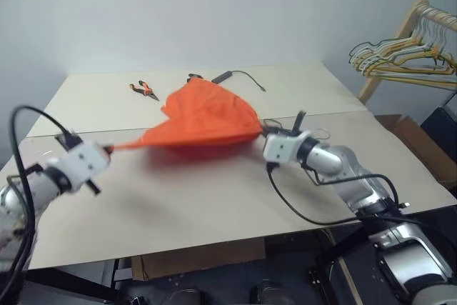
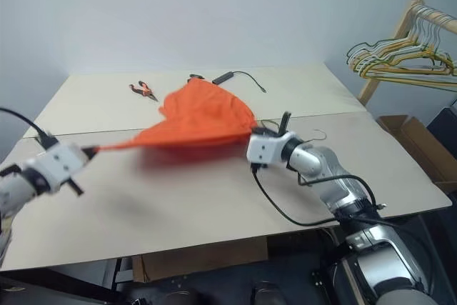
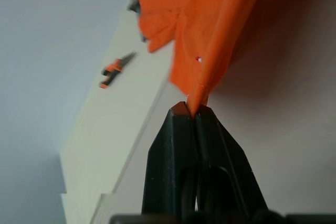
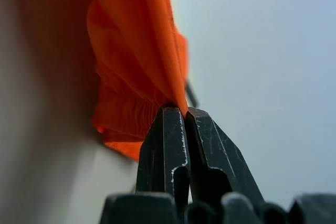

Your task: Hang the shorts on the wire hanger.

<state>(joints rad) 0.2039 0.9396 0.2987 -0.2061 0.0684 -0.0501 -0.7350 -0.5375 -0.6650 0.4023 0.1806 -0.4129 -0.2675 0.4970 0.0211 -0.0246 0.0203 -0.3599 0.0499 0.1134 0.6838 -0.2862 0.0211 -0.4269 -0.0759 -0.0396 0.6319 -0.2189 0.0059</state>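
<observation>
The bright orange shorts hang stretched above the table between my two grippers. My left gripper is shut on a thin pulled-out corner of the fabric; in the left wrist view the cloth is pinched at the fingertips. My right gripper is shut on the opposite edge near the gathered waistband, and the right wrist view shows the fabric clamped there. A thin curved wire, apparently the hook of the wire hanger, lies on the table behind my right wrist. The arm hides the rest of it.
Orange-handled pliers and a black cable with a dark cylindrical end lie at the far side of the beige table. A wooden rack with bunched yellow and pale hangers stands at the right, above a cardboard box.
</observation>
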